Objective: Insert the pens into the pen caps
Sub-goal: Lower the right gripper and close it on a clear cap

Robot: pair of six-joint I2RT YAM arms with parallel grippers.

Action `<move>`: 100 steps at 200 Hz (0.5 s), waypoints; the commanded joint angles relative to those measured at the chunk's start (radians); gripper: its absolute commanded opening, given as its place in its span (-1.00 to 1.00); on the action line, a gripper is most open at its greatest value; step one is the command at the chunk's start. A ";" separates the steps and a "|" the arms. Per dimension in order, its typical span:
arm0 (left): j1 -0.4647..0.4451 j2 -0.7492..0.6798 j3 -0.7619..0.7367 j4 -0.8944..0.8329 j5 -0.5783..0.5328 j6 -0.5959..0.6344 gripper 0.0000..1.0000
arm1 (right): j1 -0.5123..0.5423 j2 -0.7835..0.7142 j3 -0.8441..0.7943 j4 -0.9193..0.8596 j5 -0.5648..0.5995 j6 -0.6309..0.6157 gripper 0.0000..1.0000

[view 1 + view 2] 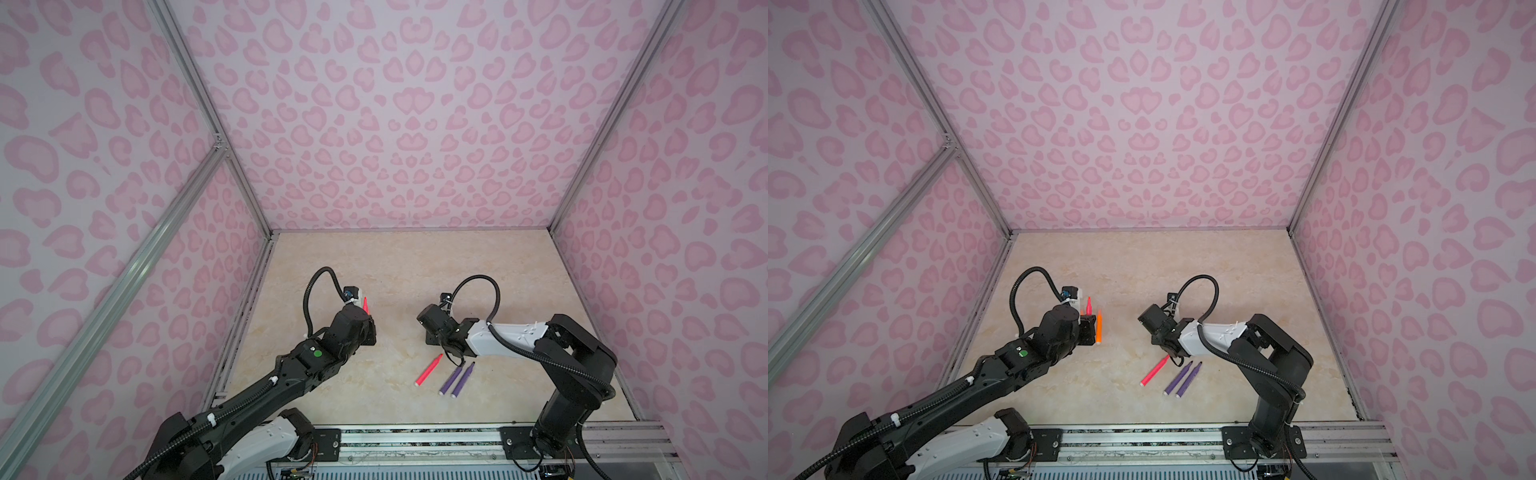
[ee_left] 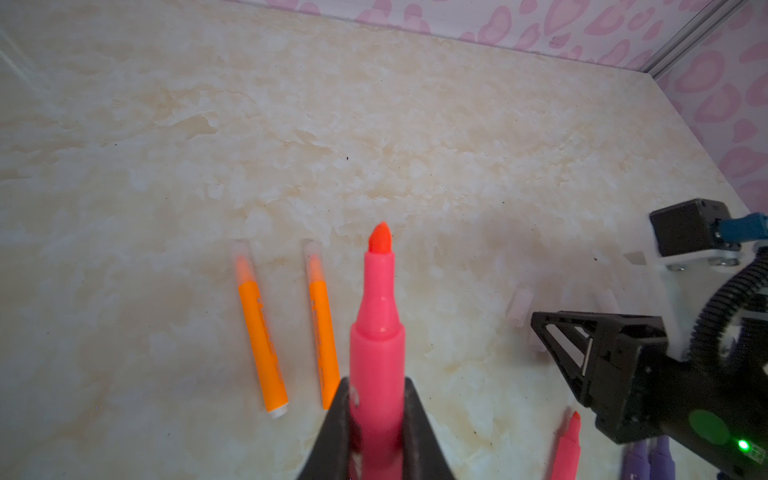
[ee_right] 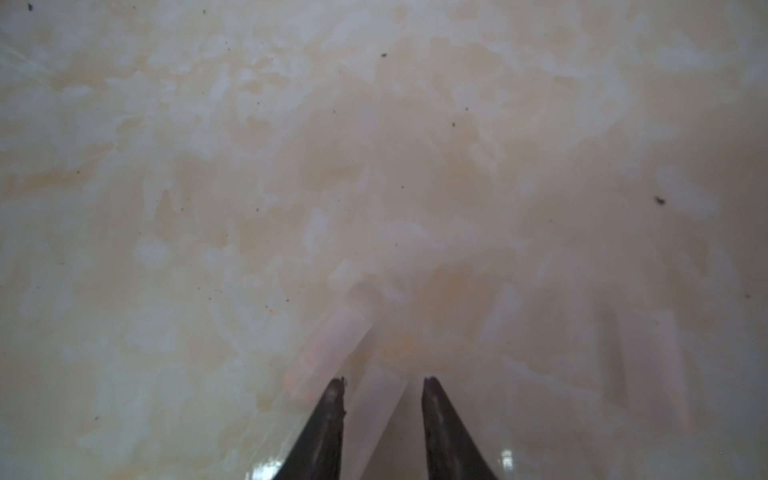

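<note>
Pink pen (image 2: 376, 361) clamped in left jaws, clear cap (image 3: 377, 397) between parted right jaws

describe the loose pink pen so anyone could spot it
On the table, look beside the right arm, near the front edge. Three pens lie there; the loose pink pen is leftmost, next to two purple pens. Unlike the held pink pen, it lies flat.

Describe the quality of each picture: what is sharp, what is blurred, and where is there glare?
Right wrist view: soft overall, the clear cap between the right pincer's tips nearly lost against the table; two small glare spots. Left wrist view: pink pen sharp, left pincer gripping it blurred. Both top views: sharp, evenly lit, walls splayed by the wide lens.
</note>
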 commanded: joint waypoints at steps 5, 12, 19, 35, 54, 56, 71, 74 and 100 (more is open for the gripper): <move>0.002 -0.004 0.012 -0.004 0.004 -0.006 -0.94 | 0.001 0.014 0.003 0.012 -0.005 0.007 -0.35; 0.003 -0.002 0.012 -0.004 0.005 -0.006 -0.94 | 0.001 0.014 0.004 0.012 -0.005 0.007 -0.35; 0.002 -0.002 0.012 -0.003 0.007 -0.006 -0.94 | 0.003 0.014 0.003 0.012 -0.003 0.007 -0.36; 0.003 -0.002 0.012 -0.003 0.006 -0.007 -0.94 | 0.003 0.014 0.003 0.012 -0.001 0.007 -0.36; 0.003 -0.004 0.011 -0.004 0.006 -0.007 -0.94 | 0.002 0.018 0.003 0.009 0.002 0.007 -0.39; 0.002 -0.003 0.012 -0.003 0.007 -0.006 -0.94 | 0.003 0.018 0.003 0.009 0.002 0.007 -0.40; 0.002 -0.001 0.013 -0.004 0.007 -0.006 -0.94 | 0.002 0.020 0.001 0.009 0.000 0.007 -0.49; 0.002 -0.002 0.012 -0.003 0.007 -0.006 -0.94 | 0.003 0.020 0.001 0.009 -0.001 0.007 -0.52; 0.002 -0.004 0.014 -0.004 0.008 -0.006 -0.94 | 0.003 0.030 0.000 0.010 -0.004 0.009 -0.55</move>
